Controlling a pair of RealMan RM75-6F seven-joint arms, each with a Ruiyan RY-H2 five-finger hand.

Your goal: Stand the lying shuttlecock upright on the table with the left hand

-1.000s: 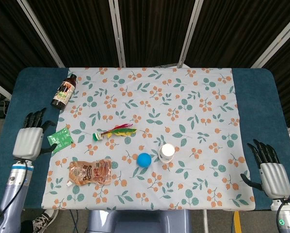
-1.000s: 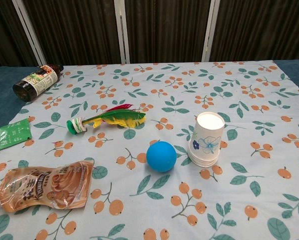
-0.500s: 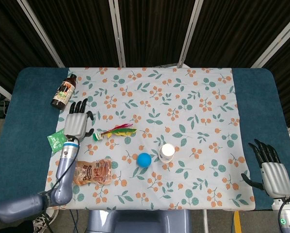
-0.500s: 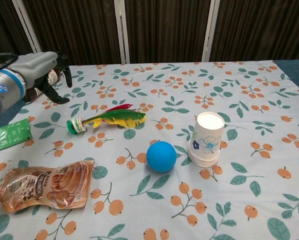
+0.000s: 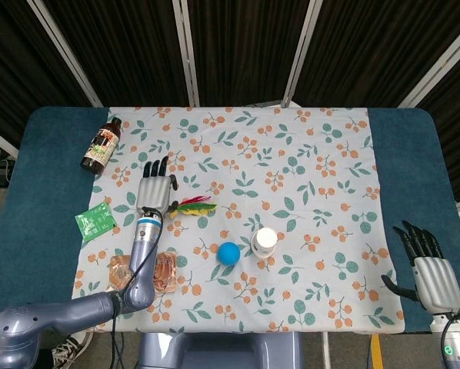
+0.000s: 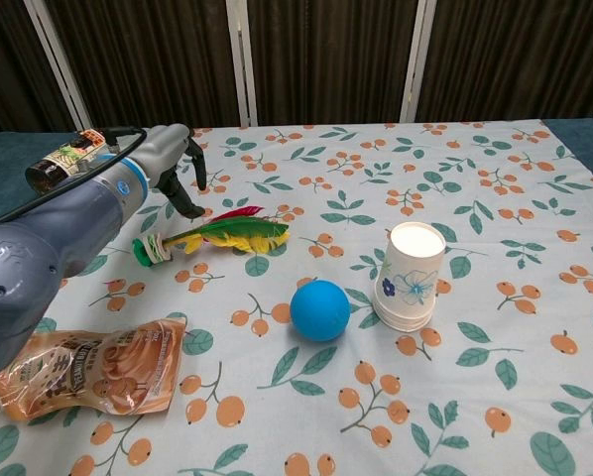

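The shuttlecock [image 5: 190, 207] [image 6: 220, 234] lies on its side on the floral cloth, its green and white base pointing left and its red, green and yellow feathers pointing right. My left hand [image 5: 154, 191] [image 6: 171, 154] hovers above the base end with its fingers spread and holds nothing. The hand's wrist hides the base in the head view. My right hand [image 5: 425, 262] rests open at the table's right front corner, far from the shuttlecock.
A blue ball [image 5: 228, 253] [image 6: 319, 309] and an upturned paper cup [image 5: 265, 241] [image 6: 411, 276] sit right of the shuttlecock. A brown pouch [image 6: 83, 367] lies near the front left. A dark bottle [image 5: 101, 144] and a green packet [image 5: 95, 222] are at the left.
My left hand has swept from the table's left edge rightwards and now hangs over the shuttlecock's base. The shuttlecock and the right hand have not moved.
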